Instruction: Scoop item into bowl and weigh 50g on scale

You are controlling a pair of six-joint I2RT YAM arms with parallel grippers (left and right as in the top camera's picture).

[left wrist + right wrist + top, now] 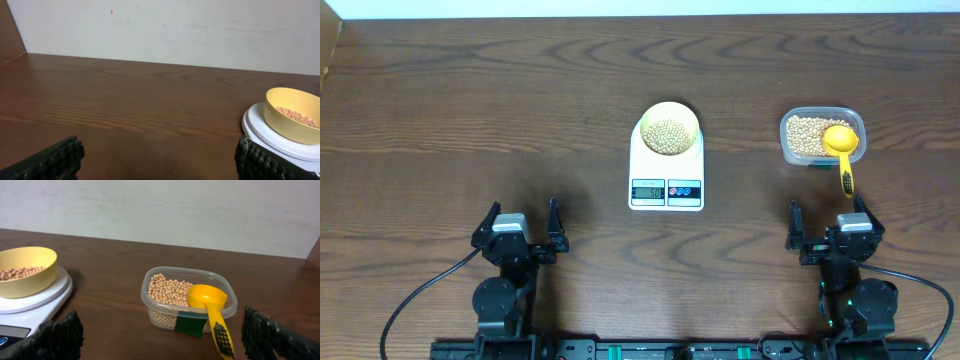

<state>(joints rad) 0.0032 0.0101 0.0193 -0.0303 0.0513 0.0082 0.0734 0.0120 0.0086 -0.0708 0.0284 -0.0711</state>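
Overhead: round pale bowl (648,120) sitting on flat white scale (650,172), mid wood-grain worktop (470,120), holding beige beans (668,136). Clear rectangular tub (784,140) lying right, yellow scoop (839,140) resting inside. Near edge: left fingers (554,215), right fingers (794,218) standing spread apart, gripping nothing.
Left wrist: ribbed black fingers framing bare worktop, bowl far right.
Right wrist: scoop handle overhanging tub's near rim.

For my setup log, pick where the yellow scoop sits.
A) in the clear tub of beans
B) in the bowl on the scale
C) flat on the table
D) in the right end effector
A: the scoop lies on the beans inside the clear tub.
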